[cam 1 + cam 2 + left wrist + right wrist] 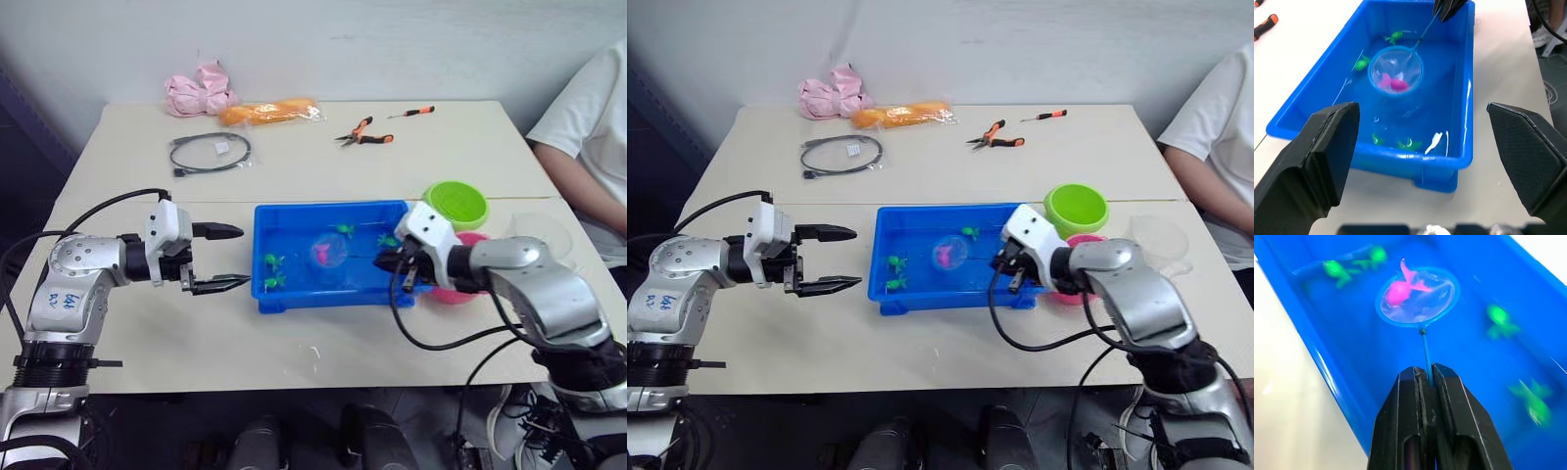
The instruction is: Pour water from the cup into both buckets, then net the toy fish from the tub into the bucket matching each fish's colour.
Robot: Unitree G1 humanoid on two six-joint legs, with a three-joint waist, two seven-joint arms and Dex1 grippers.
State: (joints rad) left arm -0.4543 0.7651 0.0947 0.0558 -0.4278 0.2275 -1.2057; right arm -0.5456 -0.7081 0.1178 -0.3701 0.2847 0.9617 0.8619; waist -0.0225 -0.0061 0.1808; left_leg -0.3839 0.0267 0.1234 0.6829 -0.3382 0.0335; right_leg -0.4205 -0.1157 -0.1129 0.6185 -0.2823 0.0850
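Observation:
The blue tub (294, 298) sits mid-table with water and several green toy fish (273, 261) in it. My right gripper (388, 259) is shut on the thin stick of the net (1417, 295). The hoop lies inside the tub with a pink fish (1399, 291) in its mesh. The green bucket (456, 205) stands past the tub's right end, with the pink bucket (456, 291) nearer and partly hidden behind my right arm. The clear cup (541, 231) stands right of the buckets. My left gripper (227, 258) hovers open just left of the tub, holding nothing.
At the far side of the table lie a black cable loop (210, 152), orange-handled pliers (363, 134), a small screwdriver (411, 113), an orange packet (270, 112) and a pink cloth (199, 94). A person's arm (588, 166) rests at the right edge.

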